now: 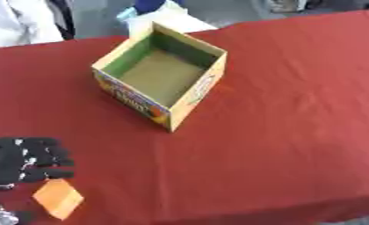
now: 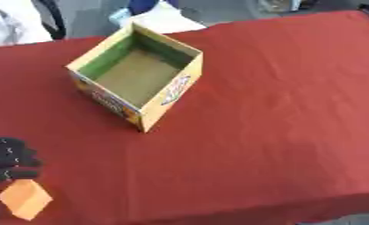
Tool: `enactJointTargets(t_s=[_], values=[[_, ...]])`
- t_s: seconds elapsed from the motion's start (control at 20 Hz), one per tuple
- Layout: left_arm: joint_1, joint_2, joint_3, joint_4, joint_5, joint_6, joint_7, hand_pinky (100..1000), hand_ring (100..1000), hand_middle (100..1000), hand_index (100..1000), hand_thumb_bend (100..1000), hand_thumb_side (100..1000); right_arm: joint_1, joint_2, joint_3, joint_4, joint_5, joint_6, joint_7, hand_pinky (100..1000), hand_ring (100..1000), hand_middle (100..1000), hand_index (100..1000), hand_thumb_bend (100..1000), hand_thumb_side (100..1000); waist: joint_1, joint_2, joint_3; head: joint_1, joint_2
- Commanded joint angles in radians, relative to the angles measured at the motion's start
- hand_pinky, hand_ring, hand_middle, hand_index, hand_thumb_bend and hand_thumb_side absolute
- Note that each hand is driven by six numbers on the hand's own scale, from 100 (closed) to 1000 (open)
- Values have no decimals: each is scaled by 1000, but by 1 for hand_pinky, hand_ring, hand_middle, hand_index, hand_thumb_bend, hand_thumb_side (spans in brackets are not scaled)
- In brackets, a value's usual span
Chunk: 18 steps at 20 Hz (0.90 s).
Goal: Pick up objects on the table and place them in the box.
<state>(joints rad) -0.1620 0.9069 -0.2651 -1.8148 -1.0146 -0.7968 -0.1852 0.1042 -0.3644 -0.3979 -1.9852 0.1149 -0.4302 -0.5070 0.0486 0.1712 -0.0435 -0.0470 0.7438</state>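
An open cardboard box with a green inner wall and bright printed sides stands empty on the red table, left of the middle and toward the back. At the lower left lies a small orange block. My black left hand reaches in from the left edge. Its spread fingers are just past the block's upper edge, and its thumb shows at the block's lower left corner, but the hand is open and does not hold the block. The block is near the table's front edge, well short of the box. My right hand shows in neither view.
The red tablecloth covers the whole table and drops off at the front edge along the bottom right. Beyond the far edge are a white garment and a pale object just behind the box.
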Motion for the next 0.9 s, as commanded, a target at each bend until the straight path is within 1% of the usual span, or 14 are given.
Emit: enactJointTargets(t_s=[0.05, 0.25, 0.45, 0.65, 0.75, 0.8, 0.85, 0.9], values=[[-19, 13, 3, 9, -6, 5, 20, 896, 920, 862, 955, 341, 403, -7, -10, -1, -15, -8, -1, 5, 639, 746, 500, 687, 100, 729, -2, -8, -1, 1, -10], [-25, 7, -4, 16, -6, 5, 23, 878, 908, 833, 925, 292, 381, -7, -7, -1, -15, -9, 1, 7, 640, 747, 499, 687, 100, 729, -3, -7, -2, 1, -10], [-29, 0, -12, 17, -3, 1, 15, 858, 893, 805, 902, 278, 376, -8, -4, -2, -15, -10, 4, 7, 640, 747, 499, 687, 100, 729, -3, -7, -3, 3, -10], [-35, -5, -19, 21, -21, -10, 2, 839, 873, 783, 874, 334, 398, -9, -4, -2, -15, -10, 2, 6, 640, 747, 500, 687, 100, 729, -4, -6, -4, 3, -10], [-37, -9, -24, 28, -33, -17, -3, 833, 865, 771, 854, 323, 406, -10, -3, -2, -15, -10, 2, 5, 641, 747, 499, 687, 100, 729, -4, -5, -4, 3, -10], [-37, -10, -28, 31, -38, -21, -5, 826, 851, 750, 832, 315, 411, -10, -3, -2, -15, -10, 2, 5, 641, 747, 500, 687, 100, 732, -4, -4, -4, 3, -10], [-38, -12, -30, 33, -41, -25, -6, 818, 839, 730, 817, 308, 397, -10, -3, -3, -15, -10, 3, 4, 641, 747, 500, 687, 100, 729, -5, -4, -4, 3, -10], [-39, -14, -32, 35, -42, -29, -6, 791, 805, 671, 772, 298, 391, -10, -3, -3, -15, -10, 3, 3, 641, 747, 500, 687, 100, 729, -5, -4, -4, 3, -10]])
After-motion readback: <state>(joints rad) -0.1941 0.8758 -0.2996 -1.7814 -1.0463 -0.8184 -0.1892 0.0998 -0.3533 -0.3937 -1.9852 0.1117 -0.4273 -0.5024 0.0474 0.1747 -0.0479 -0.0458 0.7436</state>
